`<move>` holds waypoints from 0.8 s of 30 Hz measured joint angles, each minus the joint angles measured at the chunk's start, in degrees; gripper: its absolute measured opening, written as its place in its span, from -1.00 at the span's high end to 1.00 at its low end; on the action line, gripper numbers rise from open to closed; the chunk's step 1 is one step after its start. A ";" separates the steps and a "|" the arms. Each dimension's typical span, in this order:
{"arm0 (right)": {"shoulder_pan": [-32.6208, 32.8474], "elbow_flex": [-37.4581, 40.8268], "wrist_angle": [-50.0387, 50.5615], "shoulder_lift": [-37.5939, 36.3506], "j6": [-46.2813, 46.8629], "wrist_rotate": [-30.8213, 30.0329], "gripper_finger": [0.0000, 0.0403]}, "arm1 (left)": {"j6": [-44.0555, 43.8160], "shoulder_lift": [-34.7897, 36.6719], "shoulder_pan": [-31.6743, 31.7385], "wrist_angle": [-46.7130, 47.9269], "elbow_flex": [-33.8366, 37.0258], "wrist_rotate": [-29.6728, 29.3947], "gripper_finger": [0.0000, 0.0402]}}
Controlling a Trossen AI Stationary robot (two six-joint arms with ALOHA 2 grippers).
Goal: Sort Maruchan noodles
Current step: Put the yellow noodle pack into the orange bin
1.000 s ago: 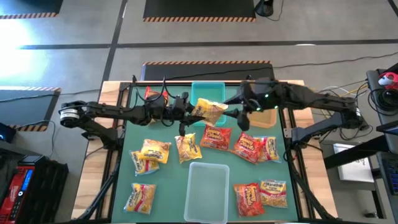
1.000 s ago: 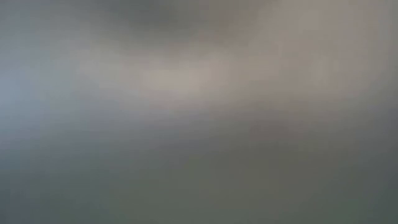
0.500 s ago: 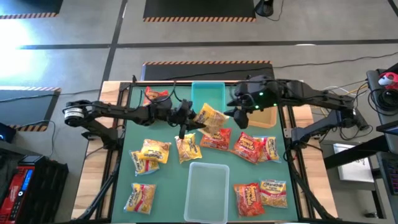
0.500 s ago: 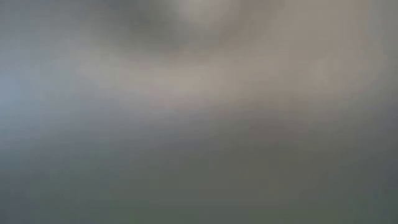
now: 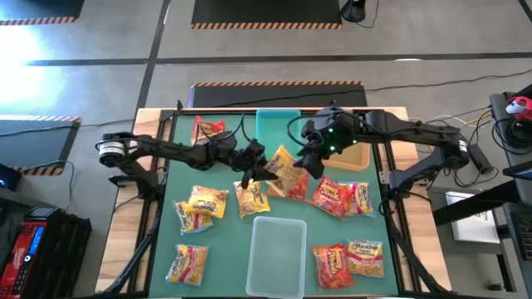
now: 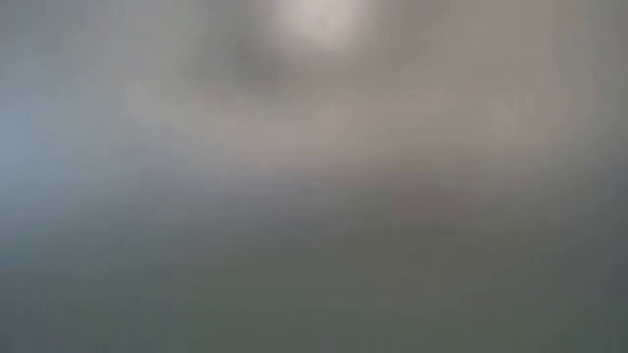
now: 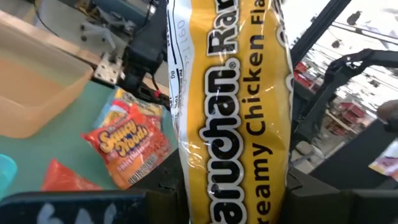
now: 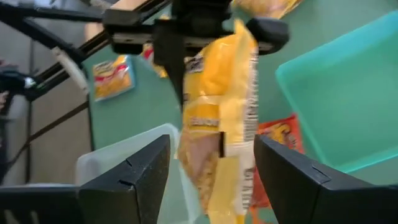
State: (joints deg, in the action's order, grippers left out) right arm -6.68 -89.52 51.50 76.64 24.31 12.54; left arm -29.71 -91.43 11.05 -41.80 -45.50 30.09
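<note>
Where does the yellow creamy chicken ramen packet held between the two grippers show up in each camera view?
High view: yellow packet mid-table, below the teal bin.
Low view: nothing can be made out.
Left wrist view: fills the centre.
Right wrist view: centre, between the fingers.
Shared landmark: the teal bin.

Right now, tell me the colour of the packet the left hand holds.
Yellow packet with dark lettering, clearest in the left wrist view.

Grey concrete floor (image 5: 91, 79) with dark painted lines, black floor mats edged in orange-black hazard stripes (image 5: 266, 12), wooden table with green top (image 5: 179, 178), cluttered side benches.
</note>
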 joint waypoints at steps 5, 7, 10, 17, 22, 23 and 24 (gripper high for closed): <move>0.00 0.02 0.53 1.20 0.84 1.44 -0.25 | -0.84 -3.11 -0.42 -0.04 -3.68 5.81 0.50; 0.00 0.02 0.50 1.30 0.62 1.44 -0.31 | -0.87 -4.60 -0.55 0.03 -5.29 8.13 0.50; 0.00 0.02 0.55 1.34 0.62 1.45 -0.36 | -1.03 -6.37 -0.53 0.07 -7.16 10.55 0.50; 0.02 0.13 0.77 1.45 0.80 1.52 -0.36 | 0.00 -7.33 -0.33 0.02 -9.27 11.25 0.50; 0.04 0.79 0.74 1.46 1.93 1.60 -0.34 | 1.10 -7.33 0.03 0.10 -9.35 10.90 0.50; 0.04 0.79 0.81 1.47 2.06 1.63 -0.33 | 1.14 -7.33 0.11 -0.05 -9.34 10.88 0.50; 0.04 0.79 0.81 1.47 2.10 2.00 -0.32 | 1.19 -7.33 0.11 -0.10 -9.33 10.87 0.50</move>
State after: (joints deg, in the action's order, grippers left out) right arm -6.63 -88.73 52.31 78.11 26.41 14.54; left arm -28.52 -98.76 11.16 -41.90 -54.83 40.96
